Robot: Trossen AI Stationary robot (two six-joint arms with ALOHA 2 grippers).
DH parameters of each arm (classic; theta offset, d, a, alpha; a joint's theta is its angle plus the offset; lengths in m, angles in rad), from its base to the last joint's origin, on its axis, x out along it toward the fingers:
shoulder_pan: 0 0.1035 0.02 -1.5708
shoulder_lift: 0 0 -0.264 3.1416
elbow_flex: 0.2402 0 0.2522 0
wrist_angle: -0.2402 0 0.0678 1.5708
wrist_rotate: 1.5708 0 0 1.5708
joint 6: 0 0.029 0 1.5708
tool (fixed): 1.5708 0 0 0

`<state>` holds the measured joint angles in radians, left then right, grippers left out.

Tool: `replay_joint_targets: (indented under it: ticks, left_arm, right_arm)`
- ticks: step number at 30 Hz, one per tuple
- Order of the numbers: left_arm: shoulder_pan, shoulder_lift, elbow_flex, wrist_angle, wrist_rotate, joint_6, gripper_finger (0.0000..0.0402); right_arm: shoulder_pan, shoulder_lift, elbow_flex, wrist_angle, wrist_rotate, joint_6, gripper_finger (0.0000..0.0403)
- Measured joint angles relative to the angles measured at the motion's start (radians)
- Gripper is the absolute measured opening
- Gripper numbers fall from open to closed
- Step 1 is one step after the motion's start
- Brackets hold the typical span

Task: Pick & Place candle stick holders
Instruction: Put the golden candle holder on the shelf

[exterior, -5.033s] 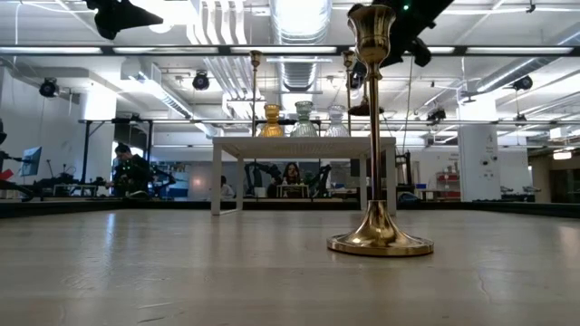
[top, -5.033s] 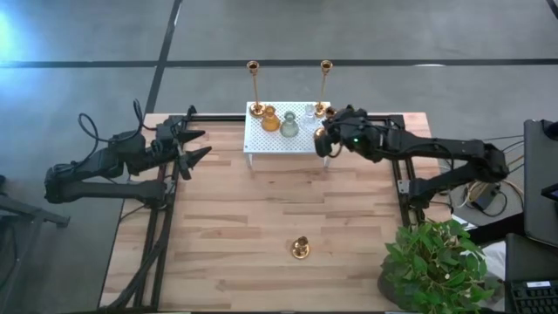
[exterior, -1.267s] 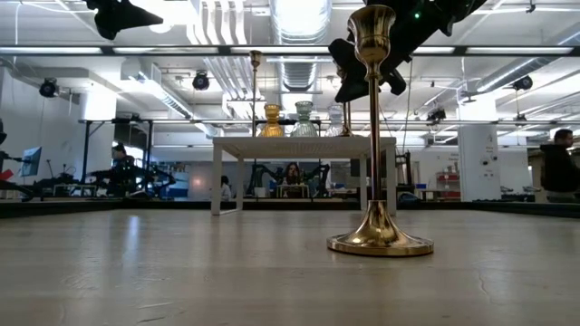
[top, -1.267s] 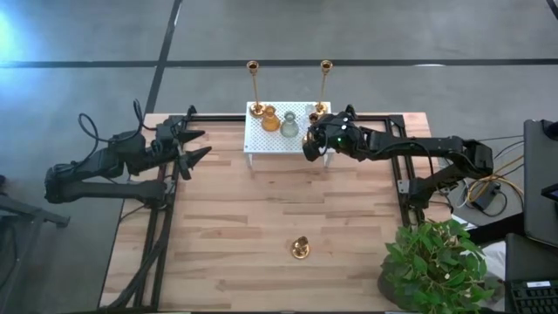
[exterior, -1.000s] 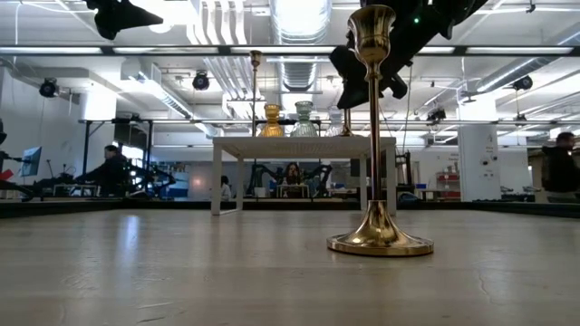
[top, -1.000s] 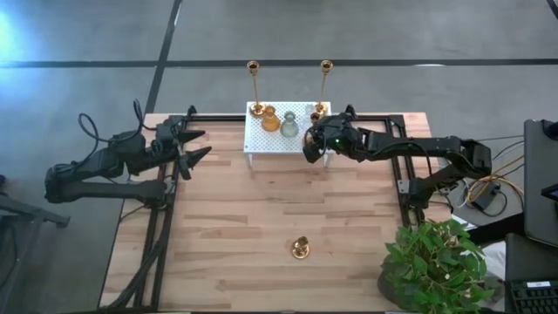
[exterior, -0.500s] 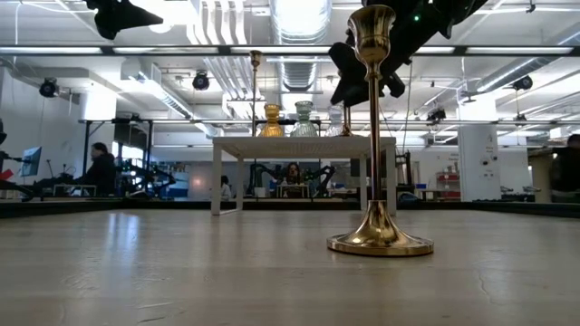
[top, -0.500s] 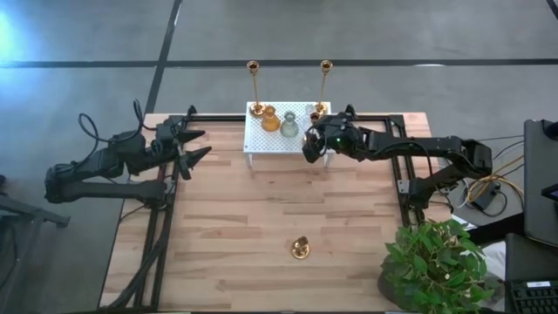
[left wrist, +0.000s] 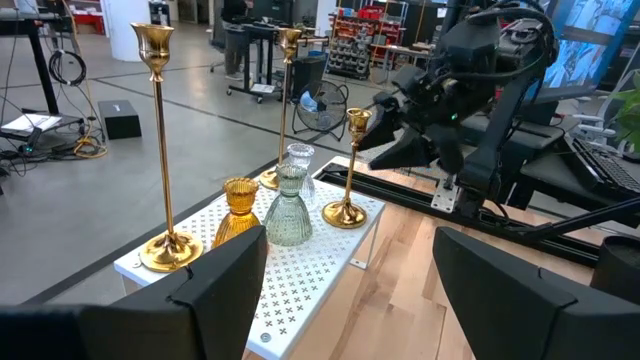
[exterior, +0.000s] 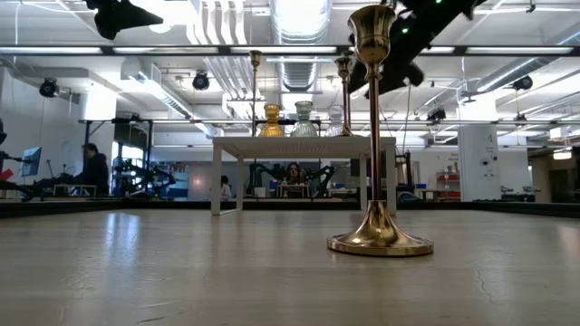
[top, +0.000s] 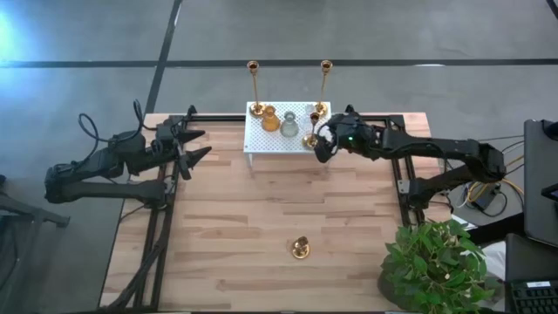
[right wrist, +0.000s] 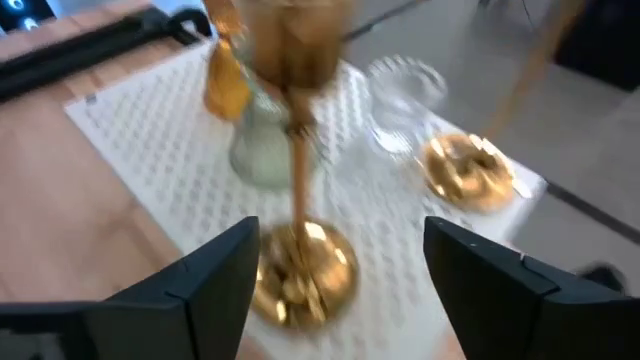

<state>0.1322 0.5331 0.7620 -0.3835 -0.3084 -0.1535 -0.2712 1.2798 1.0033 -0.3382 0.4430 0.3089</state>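
At the right-hand end of the white perforated rack [top: 279, 127], the right gripper [top: 321, 142] is hovering with its fingers spread and nothing between them. Just in front of those fingers, a short brass candlestick [top: 311, 129] is standing upright on the rack, its round base [right wrist: 300, 272] resting on the perforated top near the edge. The right wrist view is showing that stem rising between the two open fingers without either one touching it.

Beyond the short candlestick, a grey-green glass holder [left wrist: 288, 212] and a clear glass holder [left wrist: 300, 160] are sitting near the middle of the rack, with a squat amber-brass holder [left wrist: 239, 201] beside them. Farther off still, two tall thin brass sticks [top: 254, 88] [top: 324, 85] are standing at the rack's far corners.

Well away from the gripper, near the front of the wooden table [top: 227, 235], a lone brass candle holder [top: 300, 249] is standing upright; it is filling the foreground of the low view [exterior: 377, 136].

Across the table, the left gripper [top: 193, 145] is waiting at the left edge, fingers spread and empty.
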Motion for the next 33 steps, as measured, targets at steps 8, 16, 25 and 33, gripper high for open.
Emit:
replay_joint_targets:
  ticks: [8,16,25,33]
  left_arm:
    - [0.0,0.0,0.0,0.0,0.0,0.0,0.0292]
    - [0.0,0.0,0.0,0.0,0.0,0.0,0.0292]
    - [0.0,0.0,0.0,0.0,0.0,0.0,0.0292]
    - [0.0,0.0,0.0,0.0,0.0,0.0,0.0292]
  right_arm:
    - [0.036,-0.2,0.062,-0.339,-0.047,0.103,0.0271]
    - [0.098,-0.377,0.107,-0.409,-0.266,0.059,0.0242]
    - [0.17,-0.435,0.09,-0.276,-0.472,-0.032,0.0221]
    - [0.177,-0.311,0.083,0.054,-0.754,-0.252,0.0221]
